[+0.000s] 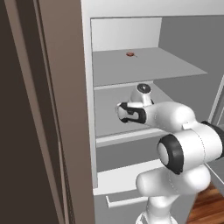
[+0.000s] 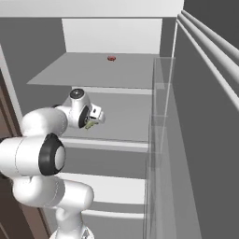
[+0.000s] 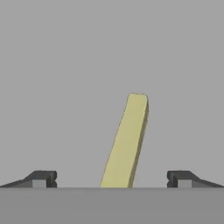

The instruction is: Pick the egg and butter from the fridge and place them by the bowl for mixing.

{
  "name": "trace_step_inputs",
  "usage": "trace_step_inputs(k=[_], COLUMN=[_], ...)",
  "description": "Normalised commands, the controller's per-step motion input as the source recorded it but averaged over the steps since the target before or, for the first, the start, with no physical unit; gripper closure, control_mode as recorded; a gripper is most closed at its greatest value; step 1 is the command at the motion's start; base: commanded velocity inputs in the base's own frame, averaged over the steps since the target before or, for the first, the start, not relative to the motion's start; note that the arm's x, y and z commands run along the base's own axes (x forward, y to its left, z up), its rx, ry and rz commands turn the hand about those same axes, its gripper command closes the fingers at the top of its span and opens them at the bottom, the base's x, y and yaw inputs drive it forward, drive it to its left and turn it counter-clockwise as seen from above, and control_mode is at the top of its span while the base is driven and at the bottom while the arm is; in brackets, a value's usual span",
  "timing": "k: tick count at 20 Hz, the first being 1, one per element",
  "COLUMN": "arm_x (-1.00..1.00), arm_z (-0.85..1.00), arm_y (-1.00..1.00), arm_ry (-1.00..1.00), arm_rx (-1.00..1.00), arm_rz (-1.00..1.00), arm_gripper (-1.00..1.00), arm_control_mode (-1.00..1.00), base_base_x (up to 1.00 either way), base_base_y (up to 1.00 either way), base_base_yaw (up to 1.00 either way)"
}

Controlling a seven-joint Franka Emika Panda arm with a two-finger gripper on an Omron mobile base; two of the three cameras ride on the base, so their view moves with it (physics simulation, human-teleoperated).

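The fridge (image 1: 144, 65) stands open before me, and my arm reaches onto its middle shelf (image 2: 126, 116). The butter (image 3: 127, 140), a thin pale-yellow stick, lies on the grey shelf in the hand view, running up and slightly right from between my fingertips. My gripper (image 3: 111, 179) is open, one dark fingertip (image 3: 43, 178) on each side of the stick's near end, both well apart from it. From the right base the gripper (image 2: 95, 120) points down at the shelf with a sliver of butter (image 2: 91, 124) beneath it. The egg and the bowl are out of view.
A small flat red thing (image 1: 130, 54) lies on the upper shelf, also the red thing (image 2: 111, 58) in the right base view. The fridge door (image 2: 205, 116) with its racks stands open on the right. A bottom drawer handle (image 1: 127, 201) sits below. A brown cabinet side (image 1: 39, 131) flanks the left.
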Motion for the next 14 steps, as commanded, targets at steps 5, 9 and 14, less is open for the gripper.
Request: trace_step_inputs(k=[5, 9, 14], arm_x=[0.20, 0.11, 0.05], arm_z=[-0.10, -0.16, -0.18], arm_y=[0.00, 0.00, 0.00], arm_ry=[0.01, 0.01, 0.03], arm_rx=[0.00, 0.00, 0.00], arm_rz=[-0.01, 0.00, -0.01], arm_gripper=[-1.00, -1.00, -1.00], arm_control_mode=[-1.00, -1.00, -1.00], base_base_x=[0.00, 0.00, 0.00], base_base_y=[0.00, 0.00, 0.00], base_base_yaw=[0.00, 0.00, 0.00])
